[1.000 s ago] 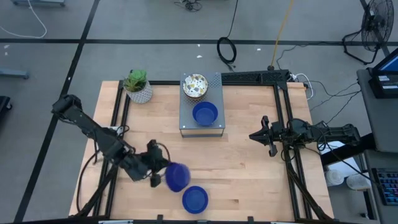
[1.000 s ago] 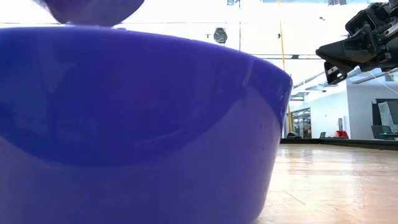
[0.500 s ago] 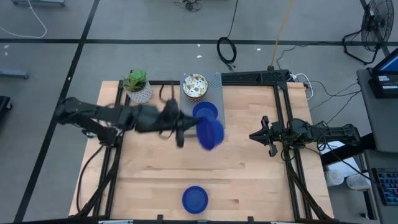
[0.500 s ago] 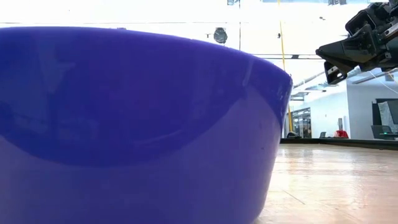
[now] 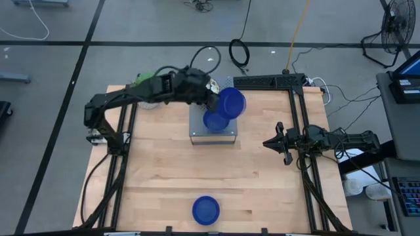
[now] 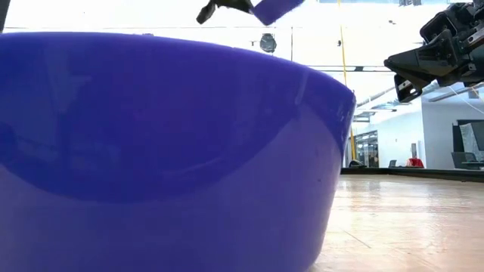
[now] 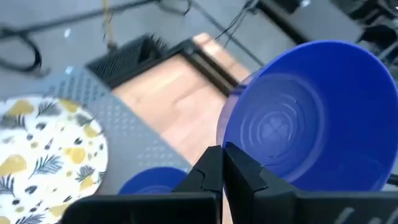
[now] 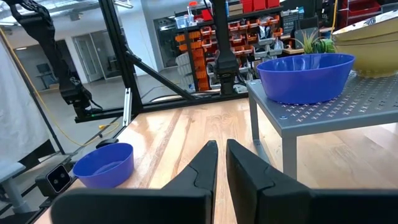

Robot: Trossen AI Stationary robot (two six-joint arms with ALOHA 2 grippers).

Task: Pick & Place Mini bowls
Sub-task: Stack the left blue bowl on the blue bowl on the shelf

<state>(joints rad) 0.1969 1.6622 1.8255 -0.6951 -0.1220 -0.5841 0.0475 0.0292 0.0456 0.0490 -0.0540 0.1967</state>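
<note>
My left gripper (image 5: 218,101) reaches over the grey platform (image 5: 226,134) at the table's far middle, shut on a blue bowl (image 5: 232,103) that shows tilted in the left wrist view (image 7: 311,112). A second blue bowl (image 5: 215,121) sits on the platform beneath it. Beside that one, a stack of speckled cream bowls (image 7: 43,149) stands on the platform. A third blue bowl (image 5: 205,210) rests on the table by the near edge and fills the low view (image 6: 166,151). My right gripper (image 5: 278,143) hovers shut at the table's right. My left gripper pinches the blue bowl by its rim (image 7: 229,134), at the side nearest the wrist. The fingers come from the table's left, roughly level. The bowl is lifted clear above the platform and tilted, its hollow facing back toward the wrist camera.
A white pot with a green plant (image 5: 142,81) stands at the far left corner, partly under my left arm. Black frame rails (image 5: 298,118) run along the table's left and right sides. Bare wood lies between the platform and the near bowl.
My left gripper has swung from the near left part of the table, beside the near bowl, up and toward the far edge, carrying the blue bowl. The bowl now hangs over the platform's right part. My right arm has kept still.
</note>
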